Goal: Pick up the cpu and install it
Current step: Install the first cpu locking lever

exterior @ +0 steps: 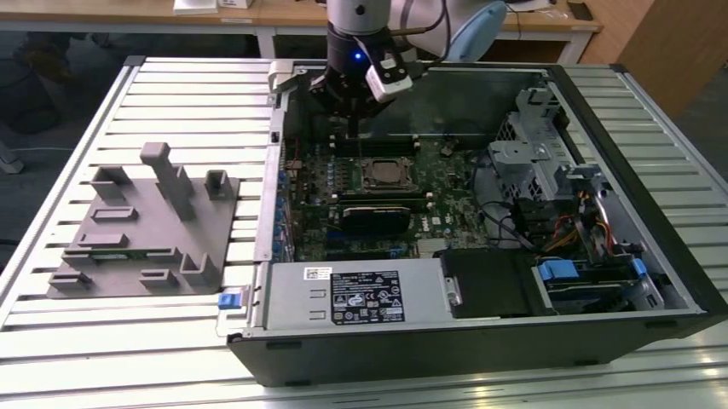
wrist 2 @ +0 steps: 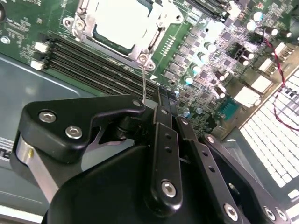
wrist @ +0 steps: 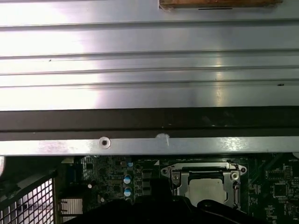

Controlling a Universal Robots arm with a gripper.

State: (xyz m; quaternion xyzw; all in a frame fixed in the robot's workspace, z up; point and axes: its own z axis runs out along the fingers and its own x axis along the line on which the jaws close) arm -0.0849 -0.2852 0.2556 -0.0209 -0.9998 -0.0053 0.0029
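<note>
Gripper (wrist 2: 156, 93) fingers look pressed together and empty, poised near the socket frame (wrist 2: 140, 58) where the cpu (wrist 2: 122, 23) already sits seated; placement judged done, bracket state unclear.

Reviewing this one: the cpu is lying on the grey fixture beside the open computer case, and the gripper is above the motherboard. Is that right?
Not quite. The cpu is not on the grey fixture; it sits in the socket frame on the motherboard, as both wrist views show. The rest holds: in the exterior view the gripper is above the motherboard inside the open computer case.
</note>
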